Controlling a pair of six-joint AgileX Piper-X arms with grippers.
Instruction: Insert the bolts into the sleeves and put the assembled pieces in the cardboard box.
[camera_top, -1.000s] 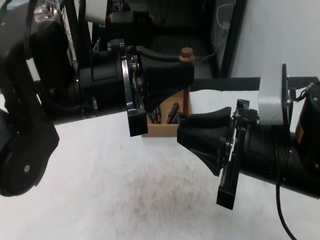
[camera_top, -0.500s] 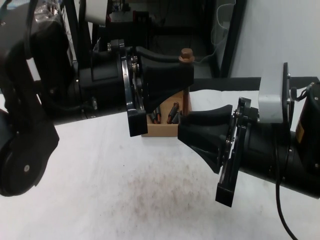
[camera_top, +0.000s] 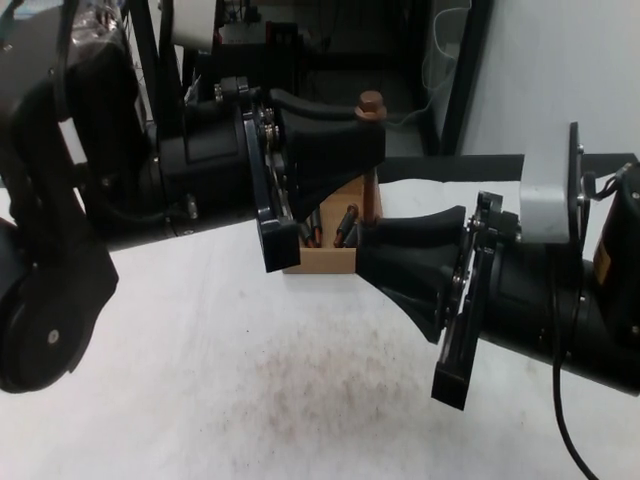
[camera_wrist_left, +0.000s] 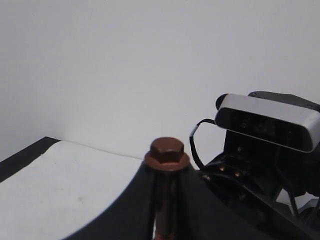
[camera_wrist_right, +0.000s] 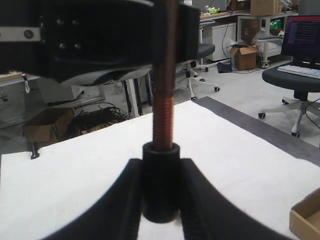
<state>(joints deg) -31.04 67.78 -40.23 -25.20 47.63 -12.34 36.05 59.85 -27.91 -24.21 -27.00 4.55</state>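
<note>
My left gripper (camera_top: 372, 140) is shut on a copper bolt (camera_top: 372, 105), held upright with its hex head (camera_wrist_left: 167, 151) above the fingers. The bolt's threaded shank (camera_wrist_right: 163, 107) points down into a black sleeve (camera_wrist_right: 160, 187), and its tip sits inside the sleeve's mouth. My right gripper (camera_top: 368, 252) is shut on that sleeve, just under the left gripper. Both hang above the white bench. The cardboard box (camera_top: 322, 258) lies behind them, with several dark and copper pieces inside.
White cloth (camera_top: 250, 380) covers the bench, with open room in front of the arms. A dark strip runs along the bench's far edge (camera_top: 450, 168). A corner of the cardboard box (camera_wrist_right: 306, 220) lies close beside the right gripper.
The left gripper with the bolt has tilted and shifted slightly. The right gripper with the sleeve has edged up toward it, and less shank shows between them.
</note>
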